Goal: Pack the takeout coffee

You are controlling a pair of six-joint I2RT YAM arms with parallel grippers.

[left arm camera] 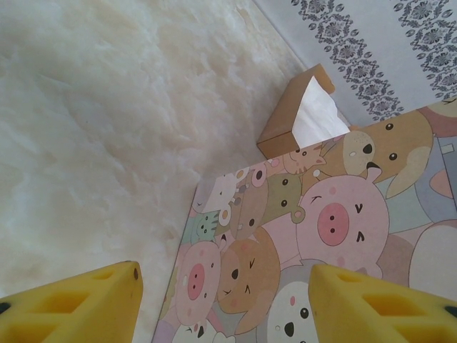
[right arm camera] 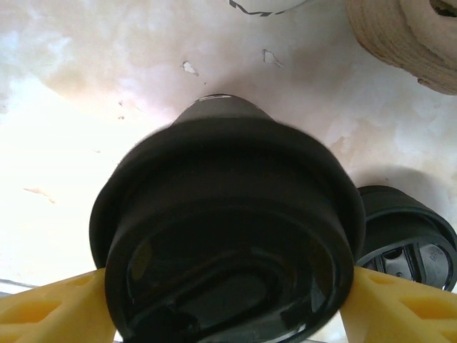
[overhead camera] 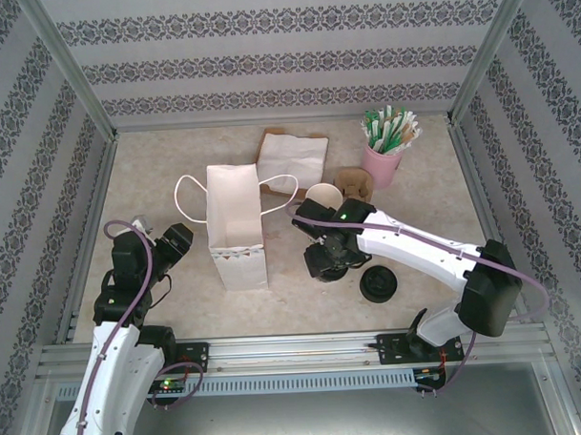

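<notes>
Patterned walls (overhead camera: 265,47) enclose a pale marbled table (overhead camera: 141,170) with the takeout coffee (right arm camera: 228,236)

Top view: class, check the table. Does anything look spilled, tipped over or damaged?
Nothing stands out. The paper bag stands upright, the straws sit in their pink cup, the loose black lid sits by the right gripper, and no spill shows on the table.

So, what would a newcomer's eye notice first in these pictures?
A tall white bag stands upright mid-table, with a pink cup of straws behind it to the right. In the right wrist view, a big black lid sits between the yellow fingers of the right gripper.
</notes>
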